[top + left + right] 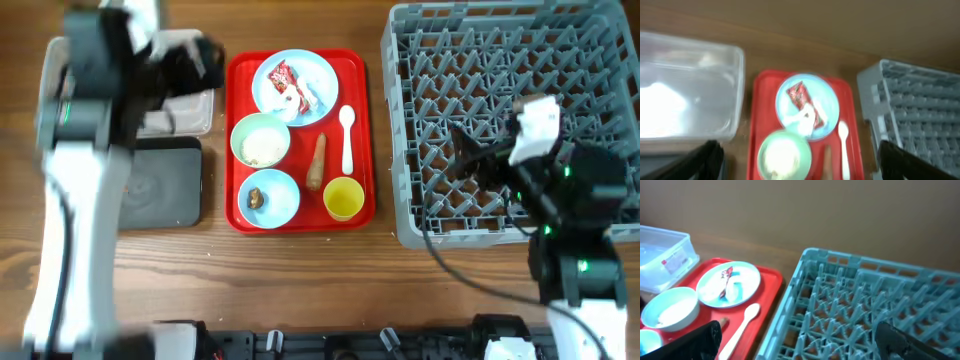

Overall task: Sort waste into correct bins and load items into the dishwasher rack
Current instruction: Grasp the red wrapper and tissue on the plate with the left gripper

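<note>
A red tray holds a pale blue plate with a red-and-white wrapper and white tissue, a mint bowl of rice grains, a blue bowl with a brown lump, a carrot, a white spoon and a yellow cup. My left gripper is open and empty, above the clear tub. The black bin lies in front of the tub. My right gripper is open and empty over the grey rack.
The rack fills the right side of the table and holds nothing that I can see. The left arm hides much of the clear tub in the overhead view. Bare wood runs along the table's front edge.
</note>
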Available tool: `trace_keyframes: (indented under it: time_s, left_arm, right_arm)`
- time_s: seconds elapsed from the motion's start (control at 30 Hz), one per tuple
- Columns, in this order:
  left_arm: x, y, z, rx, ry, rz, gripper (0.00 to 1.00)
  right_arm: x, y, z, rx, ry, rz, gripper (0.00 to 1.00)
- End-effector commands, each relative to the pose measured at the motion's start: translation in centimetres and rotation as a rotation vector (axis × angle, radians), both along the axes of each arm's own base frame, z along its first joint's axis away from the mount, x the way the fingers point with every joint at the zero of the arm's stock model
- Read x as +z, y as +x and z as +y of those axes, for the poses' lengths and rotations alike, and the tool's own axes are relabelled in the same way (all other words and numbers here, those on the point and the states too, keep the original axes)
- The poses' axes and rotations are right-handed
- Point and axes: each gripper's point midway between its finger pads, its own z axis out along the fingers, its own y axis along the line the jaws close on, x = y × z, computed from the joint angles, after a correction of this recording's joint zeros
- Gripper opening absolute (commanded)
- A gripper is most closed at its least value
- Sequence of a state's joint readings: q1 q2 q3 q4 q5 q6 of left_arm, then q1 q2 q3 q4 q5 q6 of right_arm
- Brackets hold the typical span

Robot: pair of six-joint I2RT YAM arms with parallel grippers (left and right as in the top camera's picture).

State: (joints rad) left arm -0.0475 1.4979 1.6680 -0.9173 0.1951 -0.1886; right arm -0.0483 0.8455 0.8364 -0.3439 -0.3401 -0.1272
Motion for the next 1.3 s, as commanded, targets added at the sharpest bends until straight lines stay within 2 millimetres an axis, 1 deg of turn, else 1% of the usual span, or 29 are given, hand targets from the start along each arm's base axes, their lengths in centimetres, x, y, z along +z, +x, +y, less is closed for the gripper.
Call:
trace_keyframes:
  time_s: [0.0, 0.03, 0.07, 0.13, 0.17, 0.27, 0.3, 0.33, 0.37, 0.43, 0.5, 0.53, 0.6, 0.73, 0.77, 0.8, 0.83, 0.87, 0.9, 0.93, 0.97, 1.07, 1.13, 1.17, 1.2, 1.23, 1.27]
  left_arm:
    - [-1.7, 5.5, -3.8, -0.045, 0.072, 0.082, 1.0]
    - [-3.4, 6.9, -5.7, -0.082, 0.074, 0.113, 1.0]
    - [-5.1, 7.9, -7.3, -0.111, 0.077, 0.136, 1.0]
    - [-8.2, 9.0, -9.7, -0.153, 0.087, 0.171, 1.0]
    - [-9.7, 9.3, -10.7, -0.171, 0.093, 0.191, 1.0]
    - [-15.0, 9.4, -13.9, -0.228, 0.108, 0.279, 1.0]
    - [-16.1, 9.5, -14.5, -0.239, 0.114, 0.294, 1.0]
    - [-18.0, 9.7, -15.7, -0.249, 0.115, 0.315, 1.0]
    - [-19.6, 9.9, -16.3, -0.216, 0.093, 0.341, 1.0]
    - [-22.0, 10.4, -16.6, -0.099, 0.055, 0.387, 1.0]
    - [-24.7, 10.8, -15.7, 0.093, 0.031, 0.439, 1.0]
    - [-26.2, 11.0, -15.4, 0.159, 0.019, 0.461, 1.0]
    - [-27.9, 11.2, -15.4, 0.19, 0.009, 0.476, 1.0]
    - [-30.6, 11.4, -15.5, 0.193, 0.017, 0.496, 1.0]
    - [-30.8, 11.4, -15.5, 0.194, 0.019, 0.5, 1.0]
    - [-31.3, 11.3, -15.5, 0.194, 0.023, 0.509, 0.91]
    - [-31.8, 11.2, -15.4, 0.195, 0.028, 0.517, 0.76]
    - [-31.8, 11.1, -15.5, 0.193, 0.029, 0.518, 0.49]
    - [-31.9, 11.1, -15.5, 0.193, 0.029, 0.519, 0.29]
    - [-31.9, 11.1, -15.6, 0.192, 0.029, 0.518, 0.12]
    - [-31.9, 11.1, -15.6, 0.191, 0.028, 0.518, 0.04]
    - [-31.6, 10.8, -16.2, 0.168, 0.005, 0.533, 0.04]
    - [-30.4, 10.7, -16.2, 0.156, -0.014, 0.533, 0.04]
    - [-29.5, 10.8, -16.1, 0.154, -0.021, 0.524, 0.04]
    - [-28.0, 10.9, -15.8, 0.157, -0.029, 0.506, 0.04]
    - [-25.9, 11.2, -15.4, 0.153, -0.038, 0.476, 0.04]
    - [-23.4, 11.4, -14.7, 0.149, -0.043, 0.436, 0.04]
  right_arm:
    - [-0.2, 1.0, 1.9, 0.071, 0.14, 0.084, 1.0]
    - [-1.4, 1.5, 2.0, 0.06, 0.187, 0.142, 1.0]
    - [-2.3, 1.6, 2.4, 0.052, 0.257, 0.204, 1.0]
    - [-4.2, 1.5, 2.7, 0.023, 0.349, 0.317, 1.0]
    - [-5.3, 1.4, 2.7, 0.0, 0.382, 0.377, 1.0]
    - [-7.9, 1.6, 2.7, -0.024, 0.395, 0.477, 1.0]
    - [-8.6, 1.7, 2.6, -0.034, 0.393, 0.501, 1.0]
    - [-9.4, 1.8, 2.5, -0.04, 0.394, 0.529, 1.0]
    - [-9.9, 2.0, 2.5, -0.044, 0.395, 0.547, 1.0]
    - [-10.7, 2.1, 2.5, -0.049, 0.396, 0.572, 1.0]
    - [-11.4, 2.2, 2.5, -0.052, 0.397, 0.593, 1.0]
    - [-11.6, 2.2, 2.5, -0.054, 0.397, 0.601, 1.0]
    - [-11.8, 2.0, 2.5, -0.056, 0.396, 0.611, 1.0]
    - [-11.9, 1.9, 2.5, -0.061, 0.393, 0.619, 1.0]
    - [-12.0, 1.9, 2.4, -0.065, 0.39, 0.619, 1.0]
    - [-12.0, 2.0, 2.2, -0.075, 0.385, 0.618, 1.0]
    - [-12.1, 2.0, 2.2, -0.078, 0.383, 0.618, 1.0]
    - [-12.1, 2.0, 2.1, -0.08, 0.382, 0.618, 1.0]
    - [-12.1, 2.0, 2.1, -0.08, 0.382, 0.617, 1.0]
    - [-12.1, 2.0, 2.1, -0.081, 0.381, 0.616, 1.0]
    - [-12.1, 2.0, 2.1, -0.081, 0.381, 0.616, 1.0]
    - [-12.1, 2.0, 2.1, -0.081, 0.382, 0.616, 1.0]
    - [-12.1, 2.0, 2.1, -0.083, 0.381, 0.616, 1.0]
    - [-12.1, 2.0, 2.1, -0.084, 0.38, 0.615, 1.0]
    - [-12.1, 2.0, 2.1, -0.084, 0.38, 0.616, 1.0]
    - [-12.1, 2.0, 2.1, -0.084, 0.38, 0.615, 1.0]
    - [-12.1, 2.1, 2.1, -0.084, 0.38, 0.614, 1.0]
